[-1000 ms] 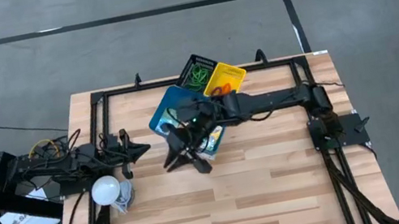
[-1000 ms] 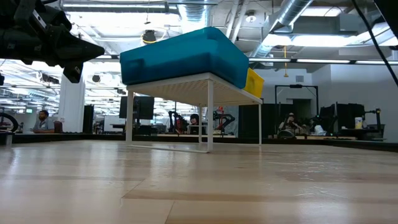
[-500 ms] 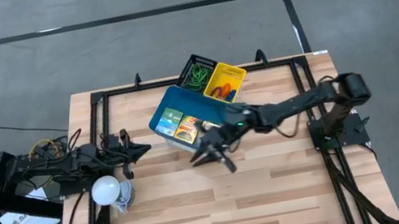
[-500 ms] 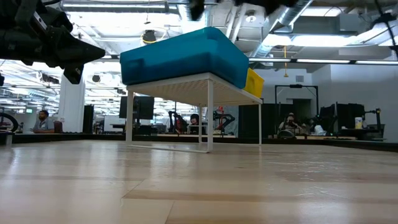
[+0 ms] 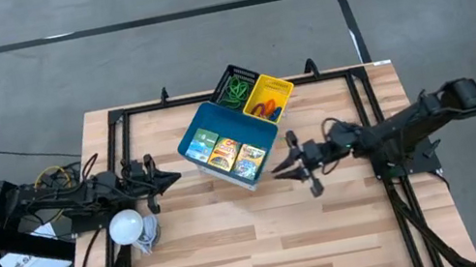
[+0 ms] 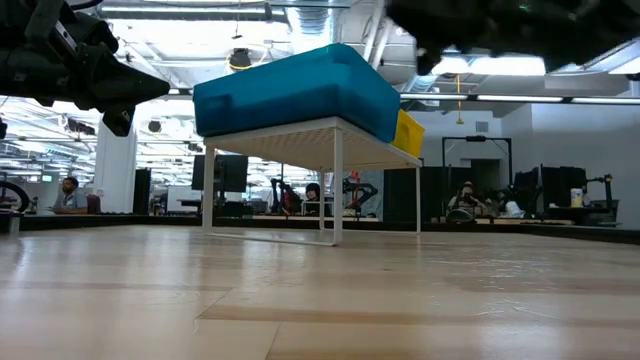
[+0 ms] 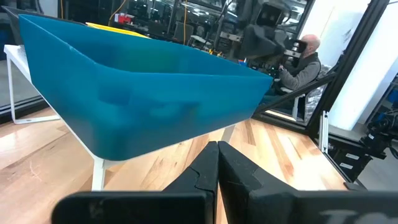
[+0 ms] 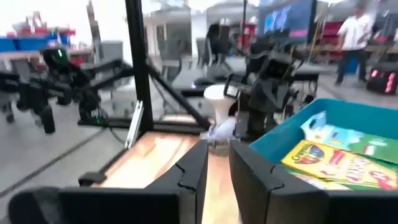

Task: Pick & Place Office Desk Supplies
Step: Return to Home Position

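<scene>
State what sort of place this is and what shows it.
Probably a robotics lab in an open industrial hall: exposed ceiling ducts overhead, a left arm and a right arm mounted at a wooden table, and a person seated at a far workstation.

Table [image 5: 269,256] front bare; shelf [image 6: 300,137], blue tray [image 5: 234,124] block rear centre

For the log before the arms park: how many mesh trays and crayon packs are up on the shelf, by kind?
Mesh trays: 2 (black tray, yellow tray)
Crayon packs: 3, all in the blue tray
Total: 5
</scene>
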Tool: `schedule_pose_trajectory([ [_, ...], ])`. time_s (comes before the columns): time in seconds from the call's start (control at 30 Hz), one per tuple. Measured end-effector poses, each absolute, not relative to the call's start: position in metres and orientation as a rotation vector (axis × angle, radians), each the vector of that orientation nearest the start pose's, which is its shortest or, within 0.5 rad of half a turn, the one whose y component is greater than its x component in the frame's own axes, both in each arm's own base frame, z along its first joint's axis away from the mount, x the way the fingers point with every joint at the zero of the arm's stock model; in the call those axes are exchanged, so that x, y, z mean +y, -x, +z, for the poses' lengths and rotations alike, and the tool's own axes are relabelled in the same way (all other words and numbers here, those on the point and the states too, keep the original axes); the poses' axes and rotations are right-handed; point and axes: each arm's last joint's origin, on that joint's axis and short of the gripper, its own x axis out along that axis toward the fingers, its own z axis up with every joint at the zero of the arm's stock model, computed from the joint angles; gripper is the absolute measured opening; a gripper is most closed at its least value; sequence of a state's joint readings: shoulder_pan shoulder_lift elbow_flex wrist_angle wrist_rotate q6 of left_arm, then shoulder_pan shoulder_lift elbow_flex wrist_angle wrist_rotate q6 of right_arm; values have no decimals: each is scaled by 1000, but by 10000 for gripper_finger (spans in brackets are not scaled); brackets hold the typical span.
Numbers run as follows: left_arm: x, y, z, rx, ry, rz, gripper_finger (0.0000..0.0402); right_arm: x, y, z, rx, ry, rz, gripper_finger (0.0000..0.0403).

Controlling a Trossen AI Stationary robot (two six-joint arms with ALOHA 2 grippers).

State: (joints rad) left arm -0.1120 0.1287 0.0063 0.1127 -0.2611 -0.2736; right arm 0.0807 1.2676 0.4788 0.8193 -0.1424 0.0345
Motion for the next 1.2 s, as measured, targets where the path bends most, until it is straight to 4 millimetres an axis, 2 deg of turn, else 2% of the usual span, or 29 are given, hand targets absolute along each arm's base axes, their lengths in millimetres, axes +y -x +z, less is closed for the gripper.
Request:
schedule_pose_trajectory([
  [0.27, -4, -105, 166, -12, 271, 149, 1, 24, -204, 191, -60, -63, 140, 64],
  [0.6, -4, -105, 166, -11, 271, 150, 1, 14, -161, 160, -81, -8, 66, 64],
  [0.73, -4, -105, 166, -8, 271, 150, 1, 13, -159, 158, -65, -19, 62, 64],
  [1.07, -4, -105, 166, -6, 270, 150, 1, 6, -153, 174, -190, 25, 13, 64],
  [1.2, -4, -105, 166, -6, 271, 150, 1, 4, -151, 170, -122, 33, 5, 64],
])
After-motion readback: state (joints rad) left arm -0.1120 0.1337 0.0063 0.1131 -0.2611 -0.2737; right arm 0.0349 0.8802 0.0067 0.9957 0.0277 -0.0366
